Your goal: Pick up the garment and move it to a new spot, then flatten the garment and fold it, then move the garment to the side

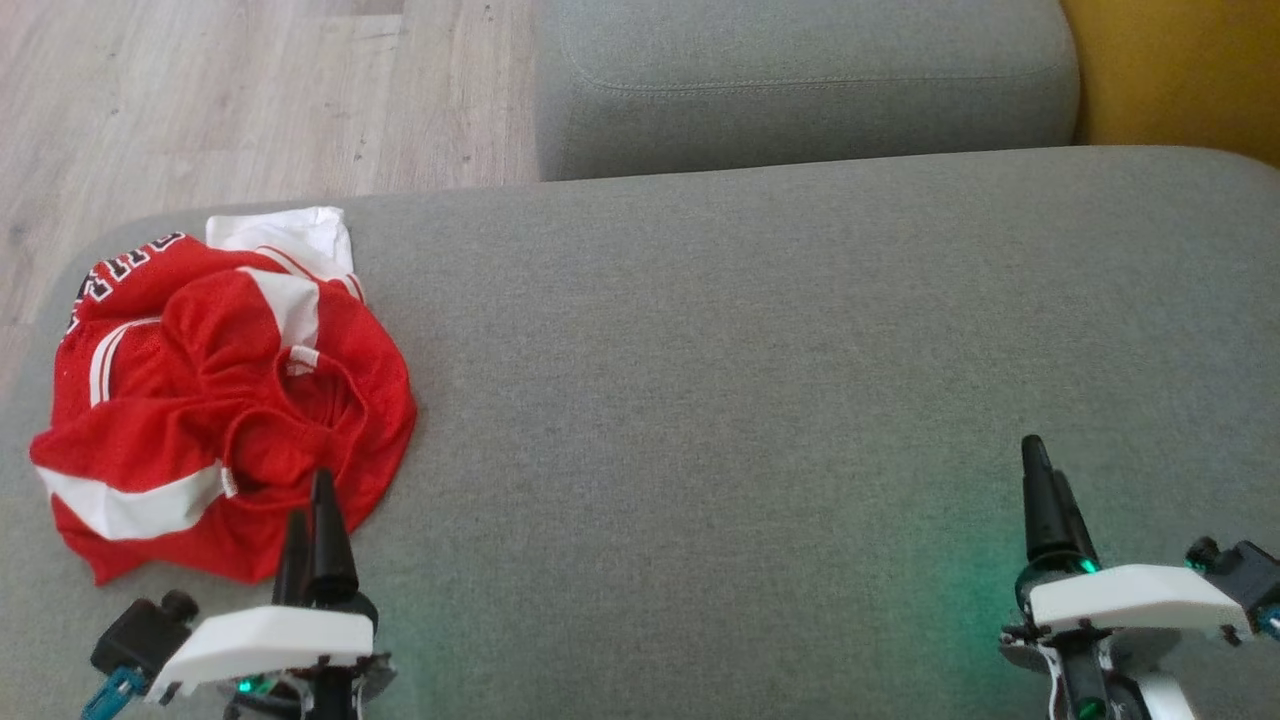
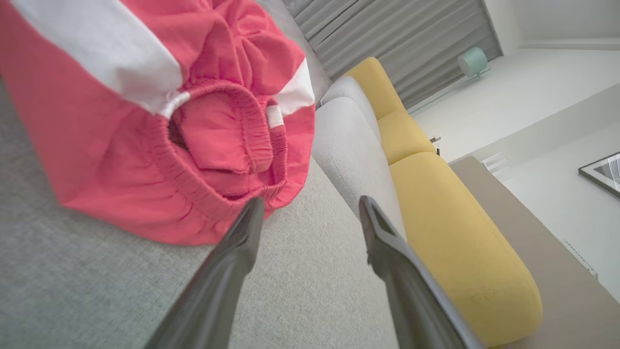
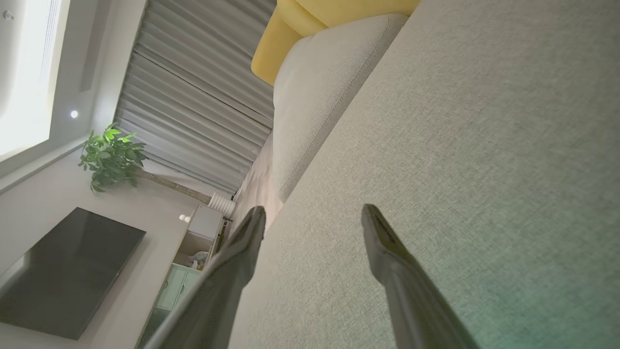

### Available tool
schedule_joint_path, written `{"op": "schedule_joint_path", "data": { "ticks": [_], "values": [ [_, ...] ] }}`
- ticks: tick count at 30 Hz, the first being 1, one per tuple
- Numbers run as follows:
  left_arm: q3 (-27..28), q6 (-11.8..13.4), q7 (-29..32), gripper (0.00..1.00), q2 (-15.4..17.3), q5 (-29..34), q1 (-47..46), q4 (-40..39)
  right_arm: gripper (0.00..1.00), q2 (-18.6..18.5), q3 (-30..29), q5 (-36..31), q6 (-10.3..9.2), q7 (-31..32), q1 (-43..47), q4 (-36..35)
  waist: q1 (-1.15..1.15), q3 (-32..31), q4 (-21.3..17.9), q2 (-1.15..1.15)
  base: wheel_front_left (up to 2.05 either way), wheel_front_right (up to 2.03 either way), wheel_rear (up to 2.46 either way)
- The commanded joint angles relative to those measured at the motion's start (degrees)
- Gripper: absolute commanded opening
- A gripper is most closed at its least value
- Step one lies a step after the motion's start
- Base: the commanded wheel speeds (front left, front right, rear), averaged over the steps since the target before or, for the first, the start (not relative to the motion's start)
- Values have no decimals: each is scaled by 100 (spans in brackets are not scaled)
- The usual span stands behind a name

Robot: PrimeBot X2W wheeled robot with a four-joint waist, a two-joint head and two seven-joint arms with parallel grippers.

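At the lower left of the head view, the left gripper (image 1: 310, 500) is pointing up the frame with its fingers standing apart and nothing between them. In the left wrist view one fingertip (image 2: 255, 206) is sitting right at the near edge of the red garment (image 2: 145, 145); whether it is touching the cloth cannot be told. At the lower right, the right gripper (image 1: 1040, 470) is hovering over bare upholstery, its jaws also spread wide and empty, well apart from the garment. The red garment with white stripes (image 1: 220, 390) is lying crumpled at the left end of the grey sofa seat (image 1: 750, 400). Beyond it, a second grey cushion (image 1: 800, 90) is lying along the top, with a yellow cushion (image 1: 1180, 70) at the upper right and the wooden floor (image 1: 200, 100) at the upper left.
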Motion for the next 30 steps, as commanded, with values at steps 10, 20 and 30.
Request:
{"op": "schedule_joint_path", "data": {
  "ticks": [10,20,30],
  "values": [
    [-118,57,-253,100,34,887,-313,-380,100,-44,276,-898,-2,-266,-327,-281,0,2,0,0,0,0,0],
    [-260,107,-421,100,36,1535,-334,-431,100,-48,449,-1618,-2,-434,-358,-326,0,-8,29,0,0,0,0],
    [-409,191,-589,100,38,2217,-373,-446,100,-52,641,-2342,-3,-602,-394,-339,0,-16,46,0,0,0,0]
  ]
}}
